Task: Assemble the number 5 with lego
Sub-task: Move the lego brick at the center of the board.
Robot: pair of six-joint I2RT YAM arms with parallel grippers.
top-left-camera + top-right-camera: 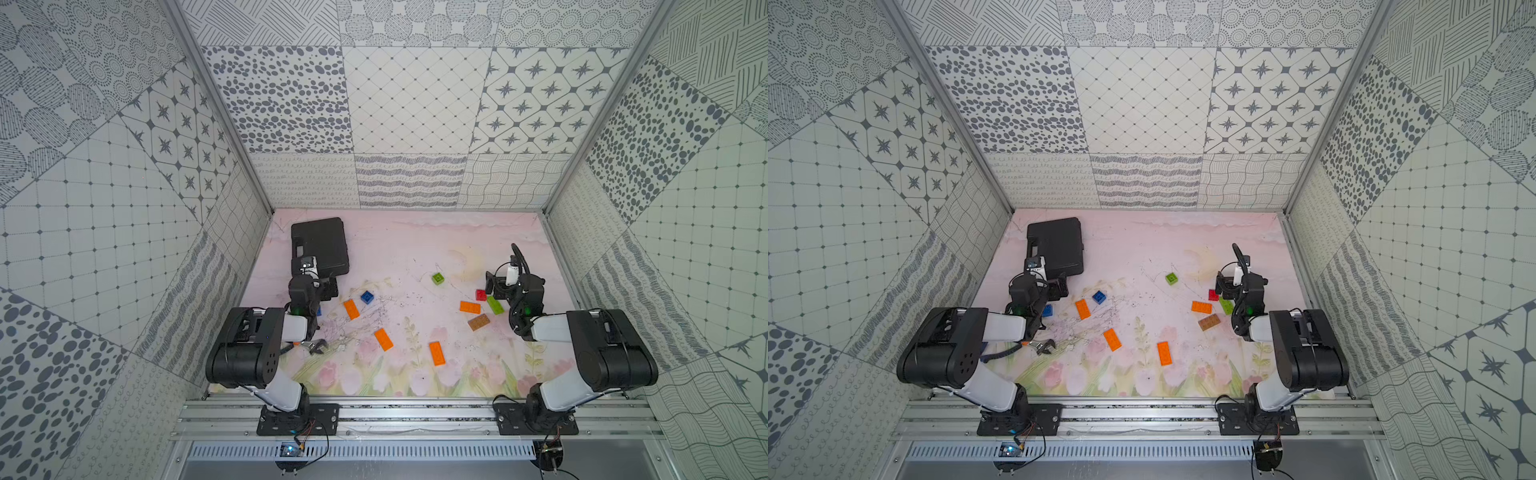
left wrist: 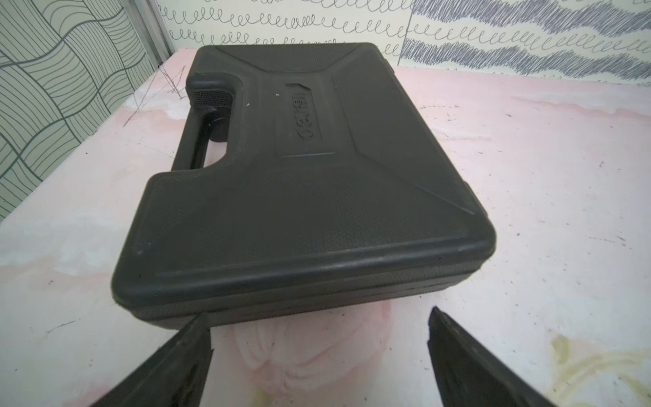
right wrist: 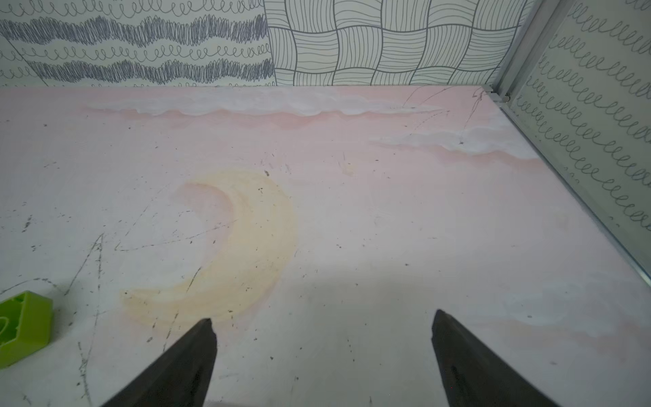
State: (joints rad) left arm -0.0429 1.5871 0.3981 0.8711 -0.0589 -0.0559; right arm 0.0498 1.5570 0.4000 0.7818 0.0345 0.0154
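The lego lies loose on the pink mat in both top views. Several orange oblongs (image 1: pixel 383 339) are spread across the middle. A blue square (image 1: pixel 367 296) sits left of centre and a green square (image 1: pixel 437 278) (image 3: pixel 21 327) further back. A red square (image 1: pixel 481 295), a green oblong (image 1: pixel 495 304) and a brown oblong (image 1: pixel 478 322) cluster at the right. My left gripper (image 1: pixel 328 286) (image 2: pixel 318 313) is open and empty, facing the black case. My right gripper (image 1: pixel 492 284) (image 3: pixel 323 316) is open over bare mat, just behind the red square.
The black case (image 1: pixel 319 245) (image 2: pixel 299 183) lies shut at the back left. An orange-handled wrench (image 1: pixel 316 346) rests beside the left arm. Another blue square (image 1: pixel 1047 310) peeks out from under the left wrist. Patterned walls enclose the mat (image 3: pixel 387 211) on three sides.
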